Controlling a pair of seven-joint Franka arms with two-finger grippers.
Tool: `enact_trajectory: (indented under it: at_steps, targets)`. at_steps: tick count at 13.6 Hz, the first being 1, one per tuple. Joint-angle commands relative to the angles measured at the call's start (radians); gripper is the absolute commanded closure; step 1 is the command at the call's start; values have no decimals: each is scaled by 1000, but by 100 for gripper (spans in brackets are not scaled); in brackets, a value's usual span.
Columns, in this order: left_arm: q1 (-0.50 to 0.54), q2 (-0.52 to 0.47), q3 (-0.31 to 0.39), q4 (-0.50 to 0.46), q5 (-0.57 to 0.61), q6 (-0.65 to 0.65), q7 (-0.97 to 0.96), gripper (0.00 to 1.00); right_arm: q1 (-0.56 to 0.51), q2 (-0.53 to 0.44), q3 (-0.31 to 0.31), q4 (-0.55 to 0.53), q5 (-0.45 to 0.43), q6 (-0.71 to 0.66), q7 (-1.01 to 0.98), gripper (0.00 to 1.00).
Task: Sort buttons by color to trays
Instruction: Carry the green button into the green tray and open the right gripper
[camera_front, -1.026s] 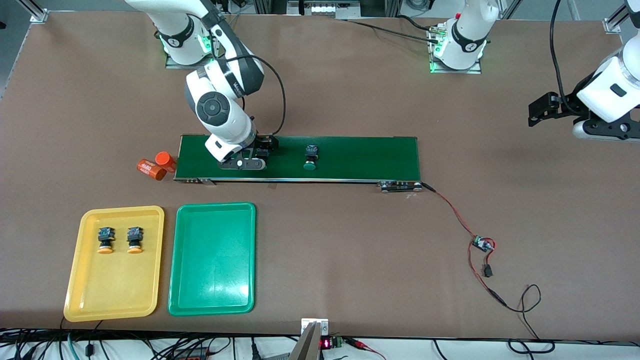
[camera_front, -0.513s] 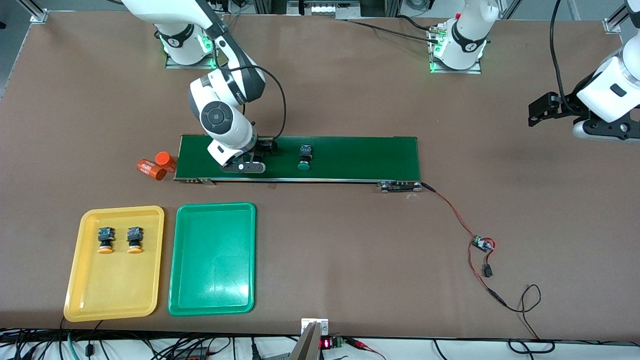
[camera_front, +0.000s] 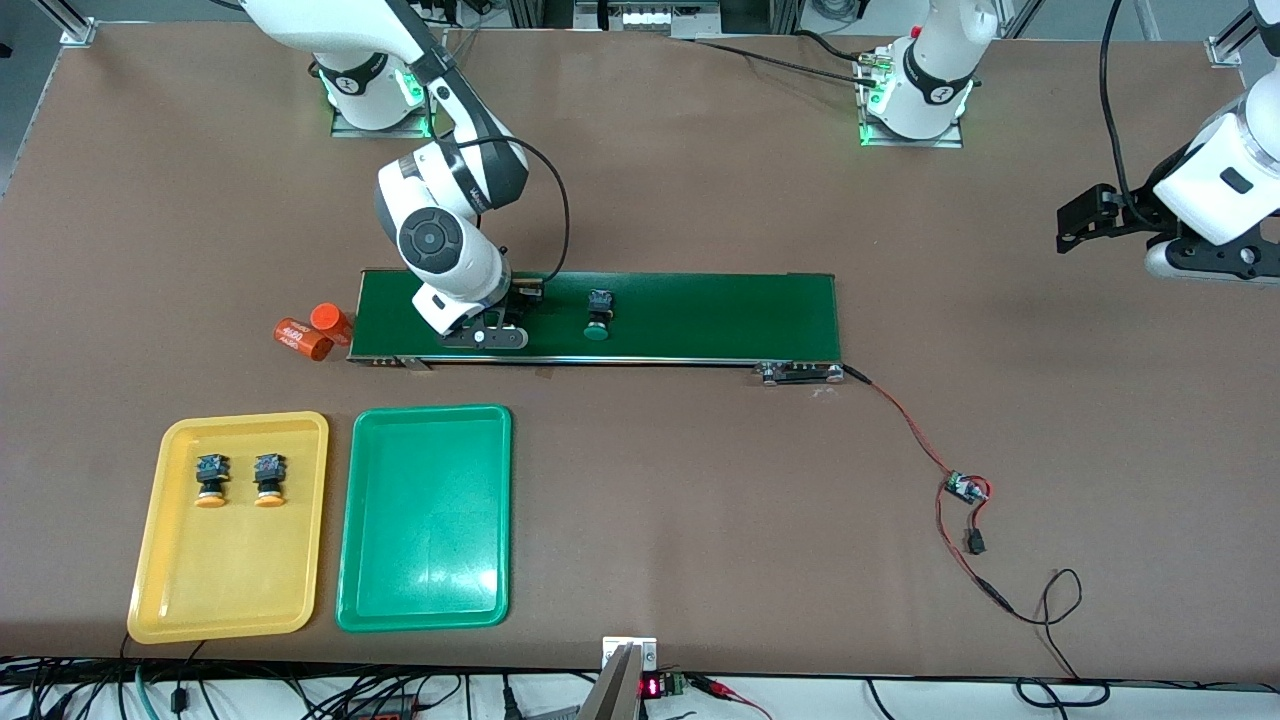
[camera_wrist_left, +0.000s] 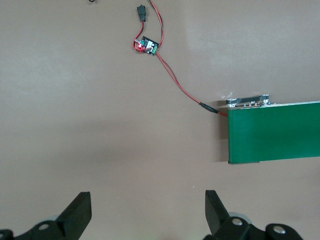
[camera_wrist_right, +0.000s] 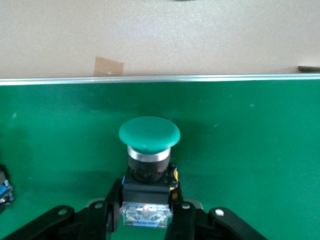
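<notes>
My right gripper (camera_front: 497, 318) is low over the dark-green conveyor belt (camera_front: 720, 315). In the right wrist view the gripper (camera_wrist_right: 146, 212) is shut on the black-and-blue body of a green-capped button (camera_wrist_right: 149, 134); the hand hides this button in the front view. A second green button (camera_front: 598, 314) lies on the belt beside the gripper, toward the left arm's end. Two yellow-orange buttons (camera_front: 210, 479) (camera_front: 268, 479) sit in the yellow tray (camera_front: 230, 590). The green tray (camera_front: 425, 560) beside it holds nothing. My left gripper (camera_front: 1068, 235) waits open and empty at the left arm's end (camera_wrist_left: 147, 212).
Two orange cylinders (camera_front: 305, 338) lie on the table at the belt's end toward the right arm. A red-black wire with a small circuit board (camera_front: 965, 488) runs from the belt's other end; the left wrist view shows it too (camera_wrist_left: 146, 45). Cables hang along the table's near edge.
The free green button has ridden along the belt toward the right arm's end. My right gripper has shifted slightly the same way. The left arm has not moved.
</notes>
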Motion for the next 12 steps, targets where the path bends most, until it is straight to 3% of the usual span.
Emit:
enact_trajectory:
  at_steps: [1, 5, 12]
  targets:
    - [-6, 5, -1, 25, 28, -22, 15, 0, -15, -16, 1, 15, 0, 3, -8, 80]
    - [-6, 5, -1, 25, 28, -22, 15, 0, -73, 8, -37, 136, -58, 3, -39, 80]
    - [-6, 5, -1, 25, 28, -22, 15, 0, -115, 198, -146, 366, -69, -1, -266, 82]
